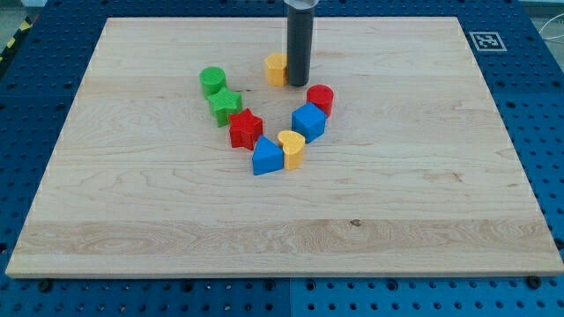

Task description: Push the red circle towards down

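Note:
The red circle [321,98] is a short red cylinder on the wooden board, a little right of the view's centre top. It touches a blue cube [308,121] at its lower left. My tip [298,84] is the lower end of the dark rod coming down from the view's top. It stands just up and left of the red circle, a small gap apart, and right beside a yellow block [277,68] on its left.
A yellow heart [291,148] and a blue block [267,156] lie below the blue cube. A red star [246,129], a green star [225,105] and a green cylinder [212,81] run up to the left. The wooden board [423,202] lies on blue perforated table.

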Tool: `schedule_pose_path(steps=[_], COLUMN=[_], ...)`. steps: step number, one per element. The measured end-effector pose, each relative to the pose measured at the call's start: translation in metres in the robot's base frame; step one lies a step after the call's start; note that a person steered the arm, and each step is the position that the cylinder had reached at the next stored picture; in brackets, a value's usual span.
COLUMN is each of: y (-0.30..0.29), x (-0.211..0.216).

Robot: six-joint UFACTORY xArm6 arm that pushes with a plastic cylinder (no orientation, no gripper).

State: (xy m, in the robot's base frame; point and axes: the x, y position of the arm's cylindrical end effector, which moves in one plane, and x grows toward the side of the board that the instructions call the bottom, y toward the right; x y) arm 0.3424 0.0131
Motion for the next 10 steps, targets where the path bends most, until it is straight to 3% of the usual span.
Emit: schedule_pose_path(steps=[3,7,10], y=[-0.008,0.066,0.057], x=[0.023,0.050,0.076])
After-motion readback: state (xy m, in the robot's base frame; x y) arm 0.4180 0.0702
